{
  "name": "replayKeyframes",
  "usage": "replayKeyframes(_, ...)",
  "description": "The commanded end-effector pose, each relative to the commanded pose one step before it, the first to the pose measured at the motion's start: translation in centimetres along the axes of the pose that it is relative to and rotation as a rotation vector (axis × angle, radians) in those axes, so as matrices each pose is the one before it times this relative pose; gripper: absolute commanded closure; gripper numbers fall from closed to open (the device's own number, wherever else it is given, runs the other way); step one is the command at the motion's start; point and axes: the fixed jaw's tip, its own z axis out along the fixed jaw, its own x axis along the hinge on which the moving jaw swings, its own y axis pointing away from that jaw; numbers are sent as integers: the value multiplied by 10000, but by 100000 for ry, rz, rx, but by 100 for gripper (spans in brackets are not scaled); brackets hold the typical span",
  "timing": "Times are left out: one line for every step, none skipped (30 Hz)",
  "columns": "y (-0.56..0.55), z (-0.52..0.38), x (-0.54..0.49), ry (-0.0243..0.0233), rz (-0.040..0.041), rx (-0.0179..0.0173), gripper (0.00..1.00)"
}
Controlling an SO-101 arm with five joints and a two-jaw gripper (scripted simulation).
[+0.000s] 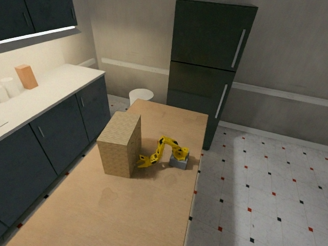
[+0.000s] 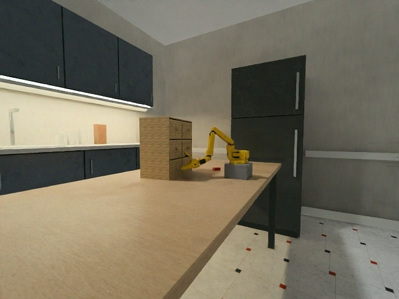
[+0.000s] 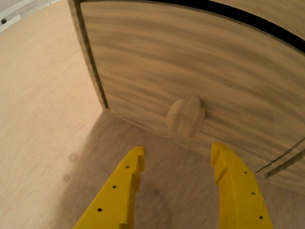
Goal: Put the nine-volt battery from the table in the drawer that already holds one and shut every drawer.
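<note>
The wooden drawer chest [image 1: 115, 156] [image 2: 154, 147] stands on the table with two columns of drawers; the fronts that show look shut. My gripper [image 1: 137, 164] [image 2: 183, 161] [image 3: 177, 149] is open and empty, low at the chest's near bottom drawer. That drawer's front [image 3: 143, 67] fills much of the wrist view. Its round knob [image 3: 185, 115] lies just beyond the fingertips, not gripped. A small red block [image 2: 216, 168] lies on the table between chest and arm base; I cannot tell if it is the nine-volt battery. The drawers' contents are hidden.
The arm's grey base block [image 1: 178, 161] [image 2: 238, 170] stands near the edge of the table [image 1: 148, 209] [image 2: 112, 218]. A small pale thing [image 1: 163, 165] lies near the base in the top view, too small to name. A dark fridge [image 1: 201, 55] [image 2: 267, 144] stands behind the table.
</note>
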Motion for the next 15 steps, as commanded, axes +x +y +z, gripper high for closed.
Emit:
replayKeyframes(7151, -8034, -3234, -1941, -1866, -2219, 79)
replayKeyframes(1103, -1946, 629, 57, -223, -347, 79)
replayKeyframes(1097, -1956, 605, 56, -223, -347, 79)
replayKeyframes(0, 0, 0, 0, 0, 0, 79)
replayKeyframes(0, 0, 0, 0, 0, 0, 79)
replayKeyframes(1089, -1968, 586, 57, -223, -347, 79)
replayKeyframes(1083, -1978, 561, 55, -223, -347, 79)
replayKeyframes(1075, -1988, 542, 56, -224, -347, 79)
replayKeyframes(1069, -1998, 517, 54, -224, -347, 79)
replayKeyframes(1061, -2008, 497, 55, -224, -347, 79)
replayKeyframes(1055, -2017, 472, 54, -224, -347, 79)
replayKeyframes(630, -1214, 275, 33, -135, -208, 79)
replayKeyframes(1, 0, -1, -1, 0, 0, 79)
replayKeyframes(-1, 0, 1, 1, 0, 0, 79)
replayKeyframes(1, 0, -1, -1, 0, 0, 79)
